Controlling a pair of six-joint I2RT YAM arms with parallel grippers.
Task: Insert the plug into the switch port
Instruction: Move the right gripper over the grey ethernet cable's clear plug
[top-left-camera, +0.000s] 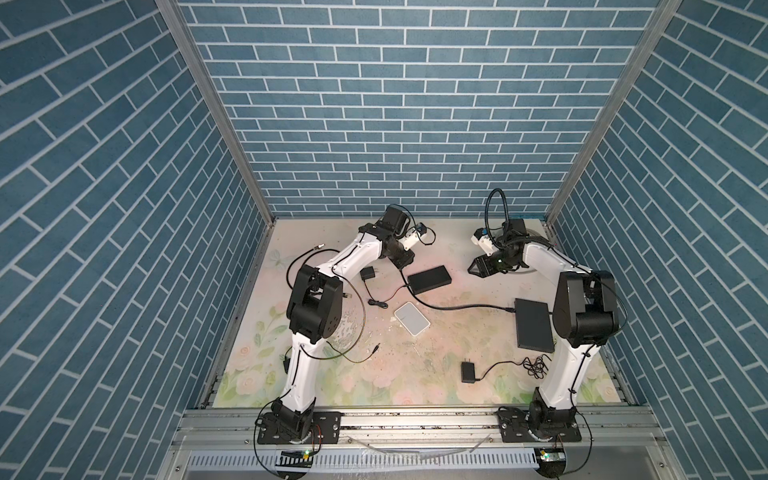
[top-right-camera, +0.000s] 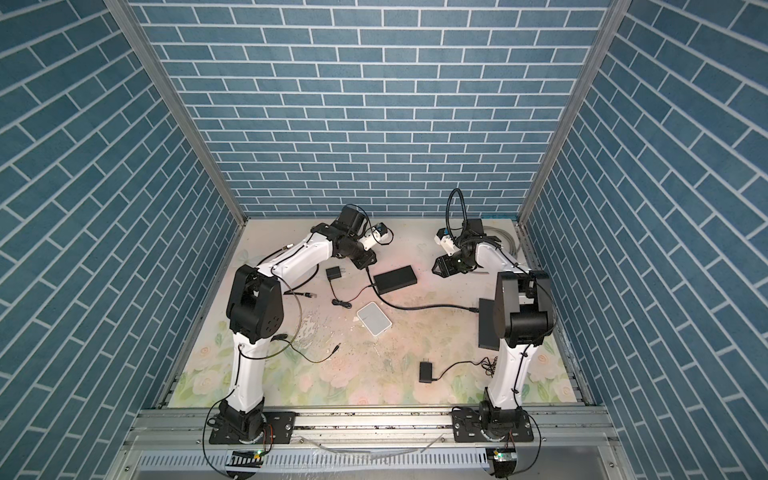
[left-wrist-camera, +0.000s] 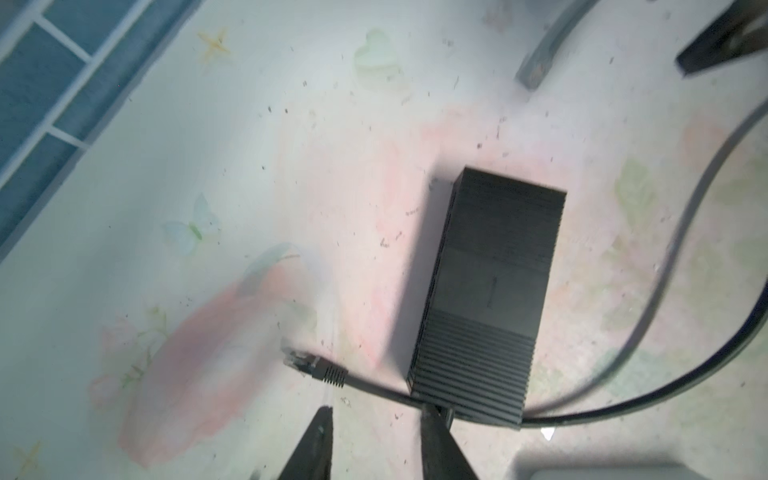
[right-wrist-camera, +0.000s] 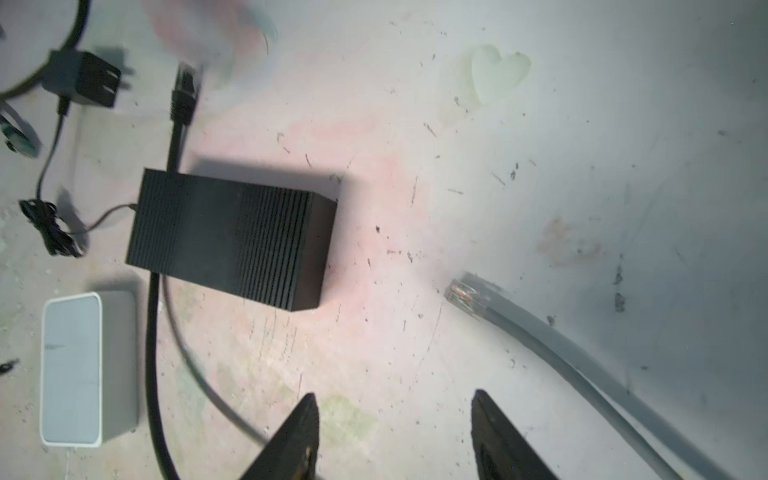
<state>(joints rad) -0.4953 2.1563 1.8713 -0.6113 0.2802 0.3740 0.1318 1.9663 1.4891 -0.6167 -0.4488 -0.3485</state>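
The black ribbed switch (top-left-camera: 429, 279) (top-right-camera: 395, 279) lies flat on the floral mat; its ports do not show in any view. The black plug (left-wrist-camera: 307, 363) (right-wrist-camera: 185, 89) rests on the mat off the switch's (left-wrist-camera: 490, 299) (right-wrist-camera: 230, 237) near end, and its black cable (top-left-camera: 457, 308) runs past that end. My left gripper (left-wrist-camera: 376, 411) (top-left-camera: 405, 262) hovers over it, open, jaws apart with the plug just beyond the fingertips and nothing held. My right gripper (right-wrist-camera: 395, 395) (top-left-camera: 476, 268) hangs open over bare mat to the switch's right.
A grey cable's clear plug (right-wrist-camera: 463, 297) lies near the right gripper. A white box (top-left-camera: 411, 318), a second black box (top-left-camera: 534, 325) with the black cable plugged in, two power adapters (top-left-camera: 368, 274) (top-left-camera: 468, 371) and loose wires (top-left-camera: 353, 357) lie on the mat.
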